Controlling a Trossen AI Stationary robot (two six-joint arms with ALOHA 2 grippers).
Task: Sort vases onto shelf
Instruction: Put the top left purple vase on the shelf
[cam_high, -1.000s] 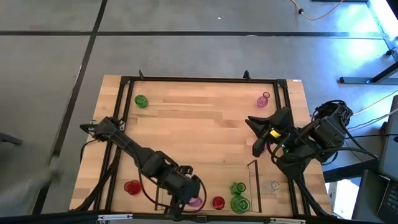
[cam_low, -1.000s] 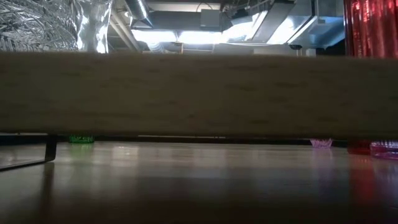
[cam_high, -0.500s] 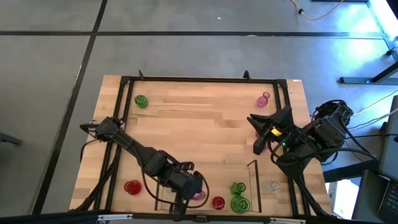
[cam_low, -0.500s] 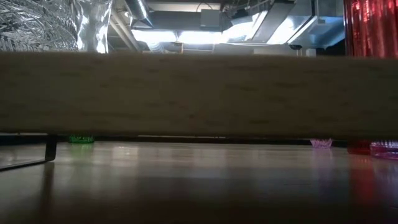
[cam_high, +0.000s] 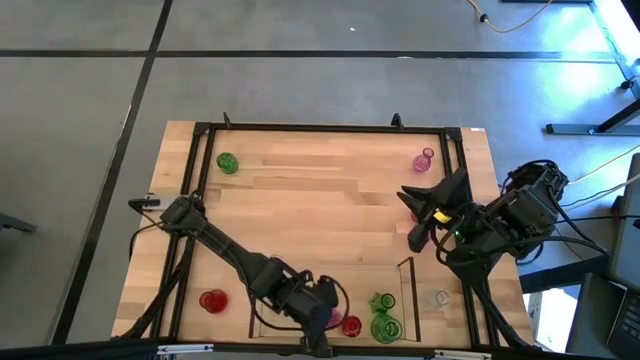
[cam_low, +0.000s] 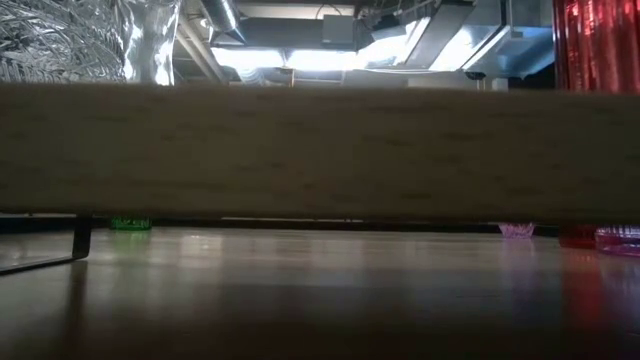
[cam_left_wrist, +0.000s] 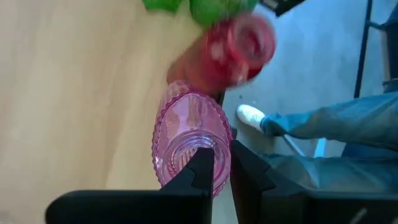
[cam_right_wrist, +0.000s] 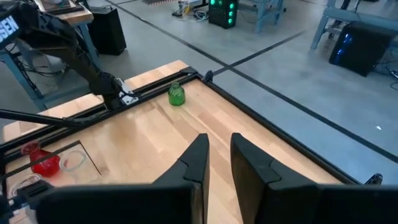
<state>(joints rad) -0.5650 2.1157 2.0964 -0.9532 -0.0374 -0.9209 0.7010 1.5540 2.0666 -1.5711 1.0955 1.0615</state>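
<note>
Pink ribbed glass vase (cam_left_wrist: 189, 140), likely light, slippery and fragile, sits pinched at its rim in the left gripper (cam_left_wrist: 219, 163) jaws, over the near shelf (cam_high: 405, 285) beside a red vase (cam_left_wrist: 233, 53).

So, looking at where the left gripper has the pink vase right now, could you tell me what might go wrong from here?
1. The left gripper pinches only the rim of the pink vase; such a thin hold on smooth glass could slip or let it tip.
2. A red vase stands right beside it, with green vases just beyond, so a sideways move could knock them.
3. The pink vase sits by the table's near edge, so a nudge could send it off.
</note>
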